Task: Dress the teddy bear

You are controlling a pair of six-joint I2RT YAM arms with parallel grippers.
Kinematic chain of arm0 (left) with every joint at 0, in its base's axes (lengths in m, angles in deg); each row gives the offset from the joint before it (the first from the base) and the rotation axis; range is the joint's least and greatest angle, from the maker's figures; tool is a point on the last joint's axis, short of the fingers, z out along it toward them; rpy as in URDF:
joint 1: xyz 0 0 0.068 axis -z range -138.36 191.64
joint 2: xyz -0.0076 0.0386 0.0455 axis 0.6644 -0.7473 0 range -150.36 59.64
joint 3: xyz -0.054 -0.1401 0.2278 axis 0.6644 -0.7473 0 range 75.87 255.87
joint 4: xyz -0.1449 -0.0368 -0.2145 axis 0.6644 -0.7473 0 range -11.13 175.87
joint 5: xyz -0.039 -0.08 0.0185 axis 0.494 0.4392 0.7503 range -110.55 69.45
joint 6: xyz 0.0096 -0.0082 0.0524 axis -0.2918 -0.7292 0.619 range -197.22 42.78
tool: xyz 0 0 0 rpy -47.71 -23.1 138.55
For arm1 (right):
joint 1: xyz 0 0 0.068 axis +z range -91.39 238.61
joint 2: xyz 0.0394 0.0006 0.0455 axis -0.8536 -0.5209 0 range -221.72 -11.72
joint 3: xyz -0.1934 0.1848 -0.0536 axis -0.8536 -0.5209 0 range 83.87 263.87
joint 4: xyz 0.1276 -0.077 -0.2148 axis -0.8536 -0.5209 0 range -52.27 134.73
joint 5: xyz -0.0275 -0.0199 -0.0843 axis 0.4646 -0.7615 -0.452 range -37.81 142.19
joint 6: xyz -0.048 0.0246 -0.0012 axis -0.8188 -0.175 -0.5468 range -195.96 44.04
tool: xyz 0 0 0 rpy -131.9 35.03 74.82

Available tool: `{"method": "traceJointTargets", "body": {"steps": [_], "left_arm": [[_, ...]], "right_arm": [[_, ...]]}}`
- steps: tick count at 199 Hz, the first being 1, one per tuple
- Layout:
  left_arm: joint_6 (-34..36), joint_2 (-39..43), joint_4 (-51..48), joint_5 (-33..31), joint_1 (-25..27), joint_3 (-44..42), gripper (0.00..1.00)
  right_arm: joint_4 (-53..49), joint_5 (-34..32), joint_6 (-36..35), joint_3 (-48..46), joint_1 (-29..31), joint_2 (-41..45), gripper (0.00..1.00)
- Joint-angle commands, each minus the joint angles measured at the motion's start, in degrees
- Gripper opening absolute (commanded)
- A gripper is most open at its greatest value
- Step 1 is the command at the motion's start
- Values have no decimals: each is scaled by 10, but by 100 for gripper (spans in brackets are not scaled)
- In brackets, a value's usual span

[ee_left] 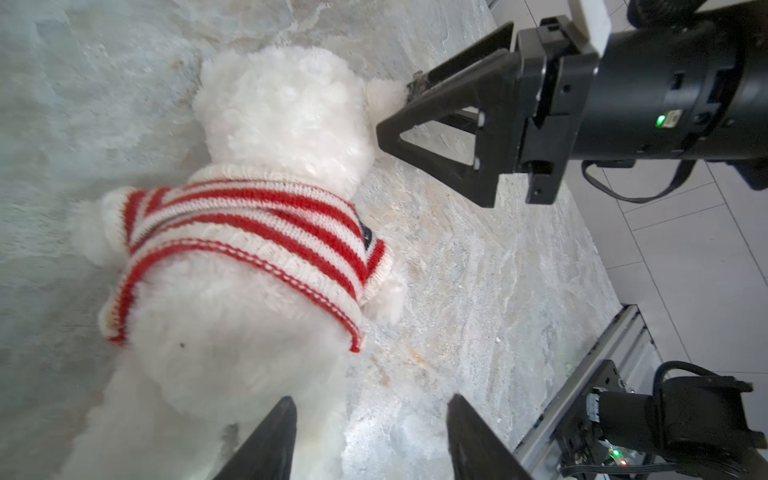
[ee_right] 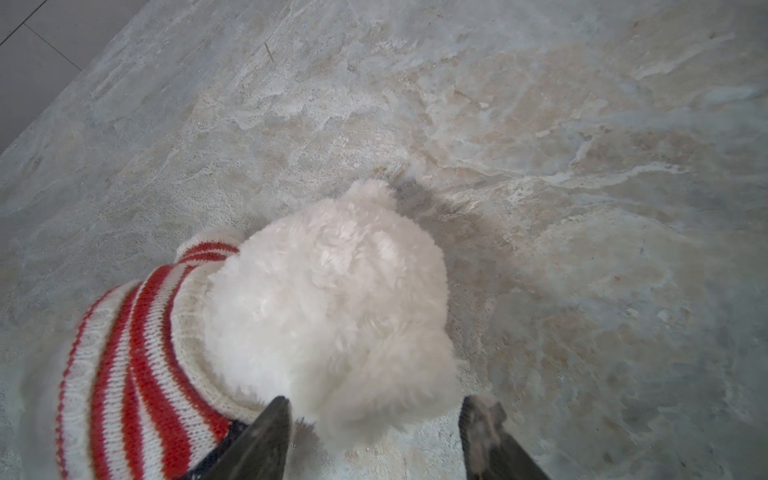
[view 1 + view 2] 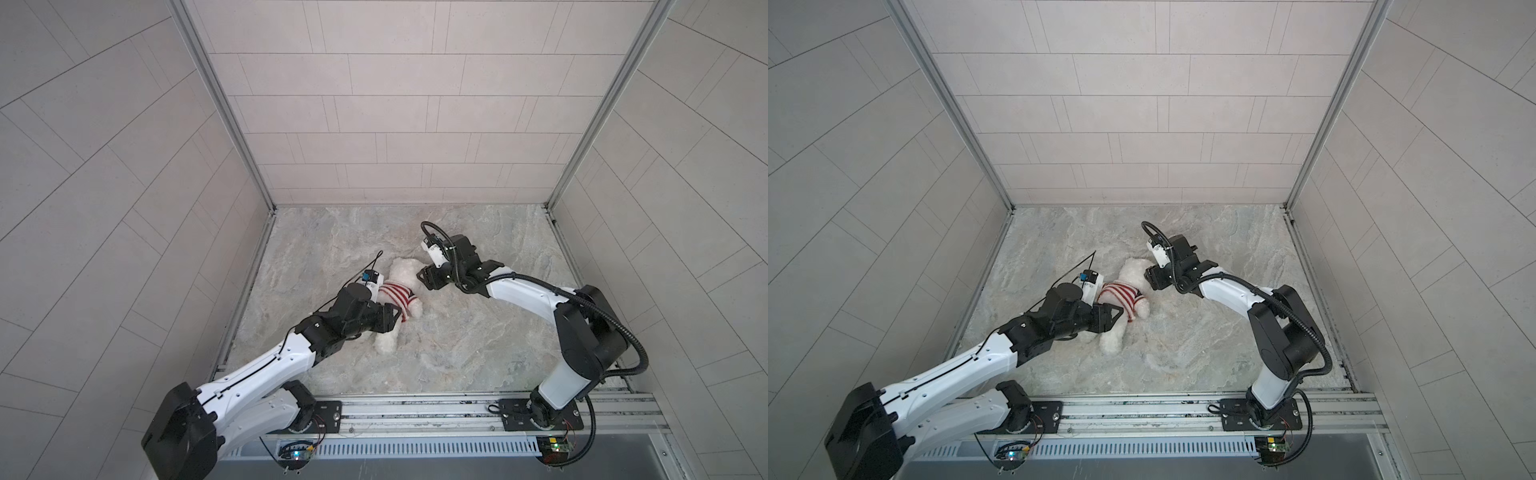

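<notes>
The teddy bear [image 3: 405,269] [image 3: 1133,272] lies face down on the marbled table [image 3: 478,332], head toward the back. A red-and-white striped sweater [image 3: 395,293] [image 1: 249,224] [image 2: 124,353] covers its torso and both arms, with the hem across its back. My left gripper [image 3: 392,318] [image 3: 1119,318] [image 1: 372,401] stands open by the bear's lower body [image 1: 216,353], one finger over the white fur and nothing held. My right gripper [image 3: 420,276] [image 3: 1148,278] [image 2: 376,399] is open at the bear's head [image 2: 332,291], an ear lying loose between its fingertips.
Tiled walls close the table in at the back and on both sides. An aluminium rail [image 3: 415,409] with both arm bases runs along the front edge. Bare table surface lies right of the bear and behind it.
</notes>
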Motion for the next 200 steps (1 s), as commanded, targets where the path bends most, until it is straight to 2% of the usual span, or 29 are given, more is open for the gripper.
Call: {"method": "traceJointTargets", "body": {"steps": [1,65,101,139,178,200], "left_arm": [[-21,-6,27,-9,3,-33,62],[-42,-6,61,-12,3,-76,63],[-43,5,51,-25,2,-80,64],[-38,19,39,-22,-18,-84,63],[-34,33,35,-3,-41,-80,62],[-36,30,43,8,-42,-67,63]], "right_arm": [[10,22,4,-4,-1,-7,68],[36,11,20,-54,6,9,66],[57,16,34,-104,20,44,57],[96,20,70,-183,49,99,43],[150,16,117,-251,114,142,43],[188,14,141,-284,134,161,49]]}}
